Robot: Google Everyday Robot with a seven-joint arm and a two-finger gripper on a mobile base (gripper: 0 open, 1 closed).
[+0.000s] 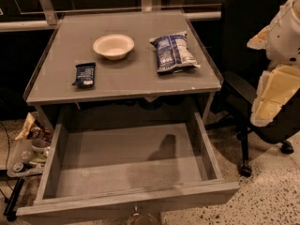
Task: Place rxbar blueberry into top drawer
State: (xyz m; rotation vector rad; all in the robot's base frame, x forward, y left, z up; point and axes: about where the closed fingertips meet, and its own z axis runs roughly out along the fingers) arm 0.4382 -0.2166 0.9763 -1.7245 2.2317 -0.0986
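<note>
The rxbar blueberry [85, 74] is a small dark navy wrapper lying flat on the left part of the grey tabletop [126, 78]. The top drawer [131, 197] is pulled out below the table's front edge and nothing lies on its flat bottom, only a shadow. My gripper [269, 97] hangs at the right edge of the view, over the chair, to the right of the table and well away from the bar. It holds nothing that I can see.
A white bowl [113, 46] stands at the back middle of the tabletop. A crinkled blue-and-white chip bag [173, 52] lies at the back right. A black office chair [253, 41] stands right of the table. Clutter [28, 149] lies in a clear bin at the left.
</note>
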